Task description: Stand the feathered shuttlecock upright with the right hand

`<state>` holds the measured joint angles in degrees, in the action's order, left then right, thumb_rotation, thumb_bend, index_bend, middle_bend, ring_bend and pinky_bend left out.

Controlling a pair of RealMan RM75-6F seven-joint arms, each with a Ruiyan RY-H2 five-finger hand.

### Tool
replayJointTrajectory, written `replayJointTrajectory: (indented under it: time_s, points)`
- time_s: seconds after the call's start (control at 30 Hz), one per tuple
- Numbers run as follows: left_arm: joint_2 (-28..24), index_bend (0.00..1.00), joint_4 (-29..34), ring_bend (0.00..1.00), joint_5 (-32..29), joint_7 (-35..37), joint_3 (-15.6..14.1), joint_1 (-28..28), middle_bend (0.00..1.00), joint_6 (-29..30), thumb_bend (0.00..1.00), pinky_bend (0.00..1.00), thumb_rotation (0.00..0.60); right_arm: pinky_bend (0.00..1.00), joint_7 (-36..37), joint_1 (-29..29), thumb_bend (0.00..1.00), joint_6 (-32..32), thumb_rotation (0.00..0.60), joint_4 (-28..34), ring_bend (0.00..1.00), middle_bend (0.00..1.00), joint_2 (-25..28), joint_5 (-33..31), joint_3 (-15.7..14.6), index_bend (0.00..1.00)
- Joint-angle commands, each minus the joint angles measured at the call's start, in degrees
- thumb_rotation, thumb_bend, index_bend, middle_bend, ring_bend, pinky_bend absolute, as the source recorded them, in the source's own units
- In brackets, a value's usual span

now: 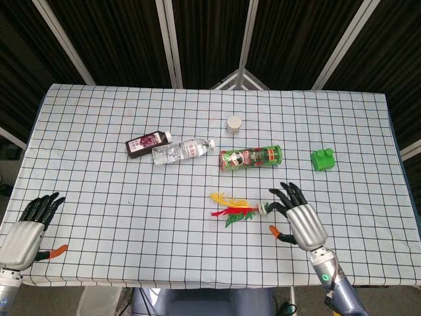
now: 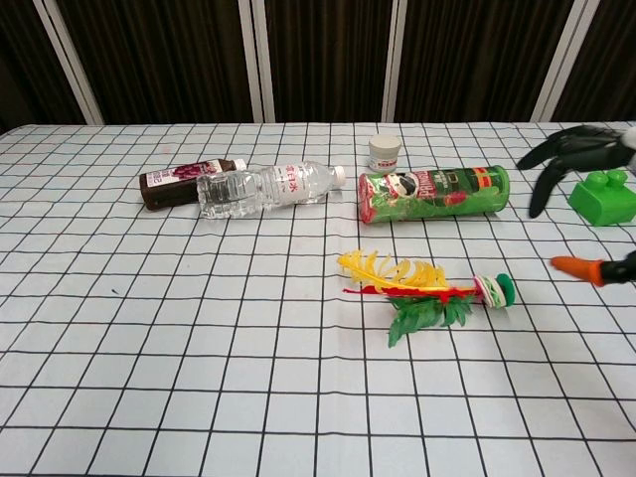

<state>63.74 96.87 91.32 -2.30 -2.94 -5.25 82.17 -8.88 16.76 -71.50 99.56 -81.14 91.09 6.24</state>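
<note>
Just beyond the black fingers (image 1: 285,194) of the silver-backed right hand (image 1: 301,220), whose thumb tip is orange, the shuttlecock (image 1: 238,209) shows yellow, red and green feathers and a green-and-white base. The tabletop (image 1: 99,197) is white with a black grid.

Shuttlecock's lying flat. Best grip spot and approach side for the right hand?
Probably the base end: the green-capped, white-banded base of the feathered shuttlecock looks firm, while the feathers would likely crush. It lies on its side with the base pointing toward the right hand, which is open close by, so come from that side and pinch the base across its width.
</note>
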Motion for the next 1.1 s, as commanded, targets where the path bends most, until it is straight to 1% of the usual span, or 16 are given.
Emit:
replayJointTrajectory:
  time_s: [0.03, 0.13, 0.27, 0.47, 0.7, 0.9, 1.1]
  points:
    - [-0.12, 0.00, 0.11, 0.00, -0.09, 0.19, -0.03, -0.05, 0.00, -0.15, 0.00, 0.00, 0.600, 0.00, -4.56, 3.15, 0.33, 3.93, 0.600, -2.10, 0.00, 0.20, -7.52, -3.70, 0.81, 0.46]
    - [-0.19, 0.00, 0.29, 0.00, -0.30, 0.40, 0.00, -0.08, 0.00, -0.28, 0.00, 0.00, 0.600, 0.00, -6.53, 4.40, 0.33, 5.12, 0.600, -4.88, 0.00, 0.20, -12.41, -5.51, 1.15, 0.46]
    - [-0.35, 0.00, 0.47, 0.00, -0.52, 0.81, 0.03, -0.13, 0.00, -0.47, 0.00, 0.00, 0.600, 0.00, -7.78, 5.71, 0.33, 5.94, 0.600, -8.42, 0.00, 0.20, -17.61, -7.56, 1.87, 0.46]
    - [-0.54, 0.00, 0.69, 0.00, -0.64, 1.38, 0.01, -0.29, 0.00, -0.82, 0.00, 0.00, 0.600, 0.00, -8.43, 7.27, 0.33, 5.81, 0.600, -12.73, 0.00, 0.21, -22.90, -8.91, 2.99, 0.46]
    - [-0.74, 0.00, 0.84, 0.00, -0.66, 1.92, -0.06, -0.37, 0.00, -1.02, 0.00, 0.00, 0.600, 0.00, -8.60, 8.45, 0.33, 6.03, 0.600, -15.85, 0.00, 0.21, -26.08, -10.71, 3.97, 0.46]
    - [-0.89, 0.00, 0.97, 0.00, -0.77, 2.31, -0.07, -0.48, 0.00, -1.26, 0.00, 0.00, 0.600, 0.00, -8.20, 9.43, 0.39, 5.97, 0.600, -17.74, 0.00, 0.22, -27.75, -11.98, 5.22, 0.48]
    - [-0.99, 0.00, 1.12, 0.00, -0.80, 2.59, -0.06, -0.55, 0.00, -1.36, 0.00, 0.00, 0.600, 0.00, -7.86, 10.05, 0.41, 6.07, 0.600, -19.31, 0.00, 0.22, -29.10, -13.17, 5.54, 0.49]
